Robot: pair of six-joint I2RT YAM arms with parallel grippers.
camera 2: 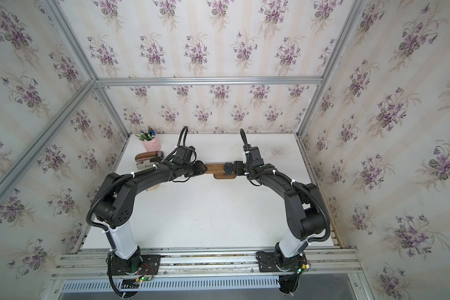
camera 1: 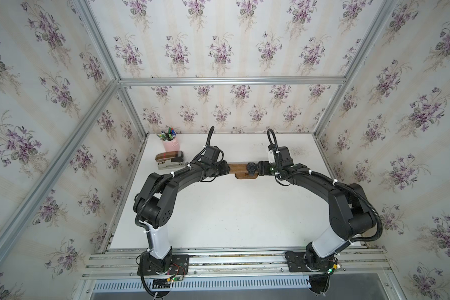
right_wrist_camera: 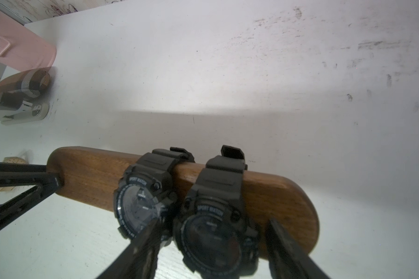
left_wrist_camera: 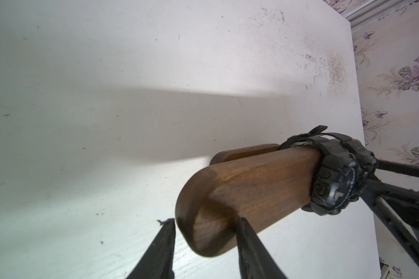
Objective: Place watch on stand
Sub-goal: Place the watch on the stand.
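Observation:
The stand (camera 1: 238, 168) is a dark brown wooden bar on an oval foot, mid-table in both top views (camera 2: 215, 168). My left gripper (left_wrist_camera: 206, 221) is partly open around the bar's rounded left end, a finger on each side. Two black sport watches ring the bar in the right wrist view. The nearer watch (right_wrist_camera: 215, 232) sits between the fingers of my right gripper (right_wrist_camera: 213, 223), which stand open with a gap on each side of it. The farther watch (right_wrist_camera: 140, 198) sits beside it, toward the middle of the bar (camera 1: 251, 168). In the left wrist view both watches show, one partly behind the other.
A pink cup of pens (camera 1: 170, 144) and a brown-topped stapler (camera 1: 169, 159) stand at the back left, close behind the left arm. Wallpapered walls with metal framing enclose the white table (camera 1: 231, 213) on three sides.

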